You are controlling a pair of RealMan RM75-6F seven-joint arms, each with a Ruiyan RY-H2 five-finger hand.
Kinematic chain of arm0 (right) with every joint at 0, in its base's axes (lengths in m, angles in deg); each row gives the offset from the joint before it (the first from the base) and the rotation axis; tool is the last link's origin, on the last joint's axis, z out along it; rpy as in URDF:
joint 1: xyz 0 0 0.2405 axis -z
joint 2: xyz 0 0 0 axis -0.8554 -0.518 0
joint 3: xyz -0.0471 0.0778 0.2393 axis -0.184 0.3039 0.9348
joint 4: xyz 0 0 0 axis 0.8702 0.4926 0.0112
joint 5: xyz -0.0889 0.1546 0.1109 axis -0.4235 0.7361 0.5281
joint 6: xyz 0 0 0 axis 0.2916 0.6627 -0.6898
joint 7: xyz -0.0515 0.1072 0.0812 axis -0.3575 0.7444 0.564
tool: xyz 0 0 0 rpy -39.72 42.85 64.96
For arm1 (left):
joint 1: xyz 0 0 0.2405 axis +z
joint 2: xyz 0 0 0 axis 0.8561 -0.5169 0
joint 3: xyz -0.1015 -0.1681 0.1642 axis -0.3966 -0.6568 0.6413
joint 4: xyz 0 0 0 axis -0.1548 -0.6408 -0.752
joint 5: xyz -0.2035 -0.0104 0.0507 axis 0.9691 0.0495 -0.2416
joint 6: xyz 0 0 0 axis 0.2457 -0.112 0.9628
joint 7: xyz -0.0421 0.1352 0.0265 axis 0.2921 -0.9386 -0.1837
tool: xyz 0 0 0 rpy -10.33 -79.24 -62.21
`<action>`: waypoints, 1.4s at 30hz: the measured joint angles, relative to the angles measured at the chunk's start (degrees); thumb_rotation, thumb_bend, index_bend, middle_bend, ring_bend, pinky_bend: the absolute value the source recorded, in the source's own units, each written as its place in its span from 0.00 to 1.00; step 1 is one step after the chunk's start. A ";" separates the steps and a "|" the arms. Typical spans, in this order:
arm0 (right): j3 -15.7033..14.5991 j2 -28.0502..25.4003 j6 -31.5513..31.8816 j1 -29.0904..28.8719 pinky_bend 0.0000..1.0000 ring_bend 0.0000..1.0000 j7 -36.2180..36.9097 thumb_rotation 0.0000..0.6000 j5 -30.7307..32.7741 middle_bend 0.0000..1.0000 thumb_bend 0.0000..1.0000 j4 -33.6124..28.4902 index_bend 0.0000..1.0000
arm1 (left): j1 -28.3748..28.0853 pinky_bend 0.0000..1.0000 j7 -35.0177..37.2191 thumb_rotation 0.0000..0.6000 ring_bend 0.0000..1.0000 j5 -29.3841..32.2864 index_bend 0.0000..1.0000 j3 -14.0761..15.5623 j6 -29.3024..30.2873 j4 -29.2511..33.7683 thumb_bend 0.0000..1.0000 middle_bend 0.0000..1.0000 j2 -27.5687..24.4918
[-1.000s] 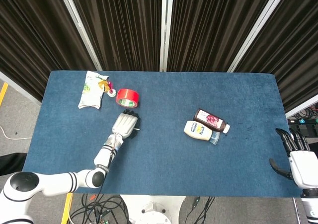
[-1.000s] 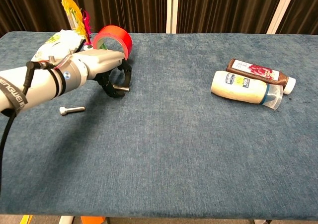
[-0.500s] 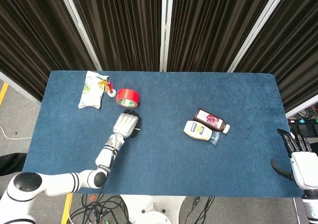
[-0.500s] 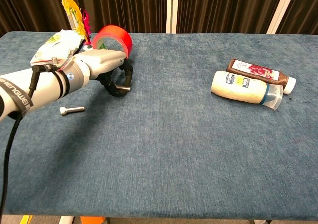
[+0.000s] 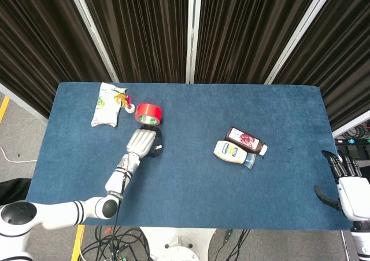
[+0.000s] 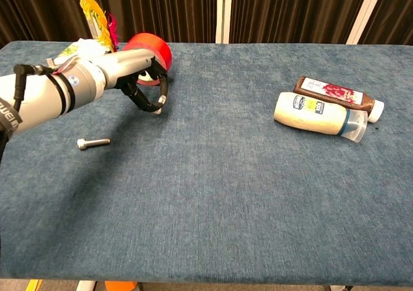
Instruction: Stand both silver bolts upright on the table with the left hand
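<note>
- Worktop (image 5: 191, 174), a blue carpeted rectangle, has black curtains behind its far edge and open floor past its left and right edges.
- Left hand (image 6: 139, 78), silver with black fingers, hangs over the left half just in front of the red roll of tape (image 6: 155, 53); its fingers curl down and pinch a silver bolt (image 6: 159, 103) at their tips, the bolt pointing roughly downward with its lower end at or just above the cloth. From the head view the same left hand (image 5: 143, 143) covers most of that bolt.
- Second silver bolt (image 6: 93, 142) lies flat on its side near the left front part of the worktop, well apart from the held one and below the left forearm; the head view hides it under the arm.
- Left of the red roll, close to the far left corner, lie a white snack packet (image 5: 107, 103) and a small yellow-and-pink feathered toy (image 6: 97, 17).
- Right of centre, a white squeeze bottle (image 6: 314, 114) and a dark brown sauce bottle (image 6: 334, 95) lie on their sides, touching each other.
- Broad bare cloth stretches between the left hand and the two bottles, and all along the near edge.
- Right hand (image 5: 347, 183), white with black fingers spread and nothing in them, sits off the worktop's right front corner, away from everything.
</note>
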 measured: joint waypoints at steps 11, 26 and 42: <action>0.06 -0.01 -0.26 -0.02 0.00 0.00 0.02 1.00 0.04 0.12 0.21 -0.03 0.03 | 0.84 0.14 3.67 1.00 0.17 -1.49 0.50 0.25 -0.81 -2.29 0.36 0.27 0.53; 0.13 0.11 -0.22 -0.03 0.00 0.00 0.28 1.00 -0.19 0.13 0.21 0.15 0.03 | 1.50 0.13 3.84 0.97 0.17 -2.79 0.47 1.08 -0.18 -2.61 0.37 0.27 0.26; 0.36 0.28 -1.17 -0.89 0.00 0.00 1.63 1.00 -0.51 0.13 0.21 1.39 0.03 | 9.48 0.12 4.20 0.97 0.14 -7.21 0.43 4.05 10.28 8.48 0.32 0.26 -8.60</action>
